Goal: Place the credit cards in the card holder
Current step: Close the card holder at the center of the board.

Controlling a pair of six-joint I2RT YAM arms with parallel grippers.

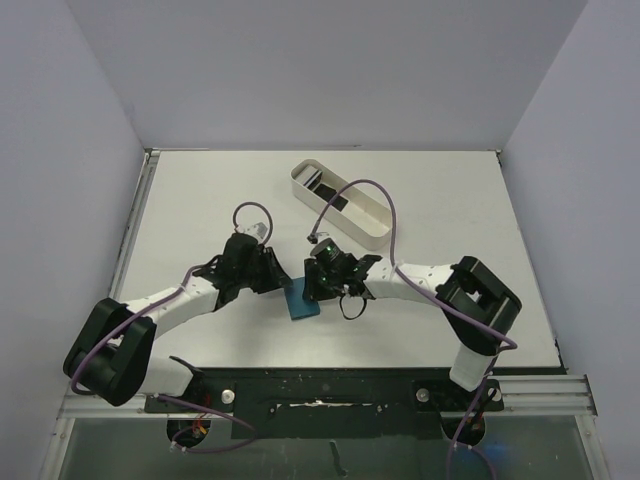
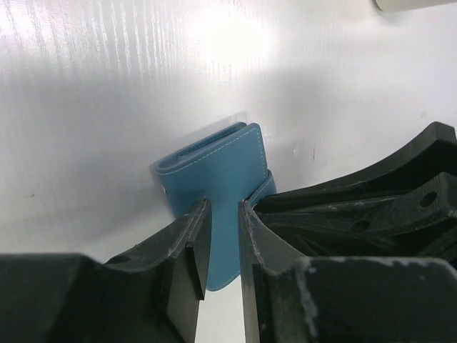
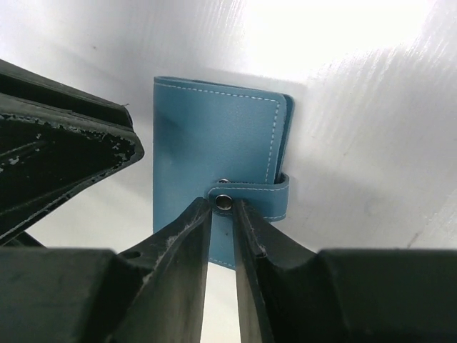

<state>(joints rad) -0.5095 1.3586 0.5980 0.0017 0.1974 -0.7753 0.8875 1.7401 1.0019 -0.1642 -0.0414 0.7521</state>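
The card holder [image 1: 301, 300] is a teal-blue wallet lying folded flat on the white table between the two arms. Its strap [image 3: 257, 196] wraps round the edge, with the snap stud [image 3: 224, 202] on top. My left gripper [image 1: 279, 281] hovers over the holder's [image 2: 221, 168] far left corner with its jaws a narrow gap apart [image 2: 225, 207] and nothing pinched between them. My right gripper [image 3: 223, 204] has its fingertips either side of the stud, slightly apart, over the holder [image 3: 214, 136]. Two dark credit cards [image 1: 322, 183] lie in the tray.
A long white oval tray [image 1: 375, 236] stands at the back, right of centre, slanting away from the arms. Purple cables loop above both wrists. The two gripper heads sit close together over the holder, almost touching.
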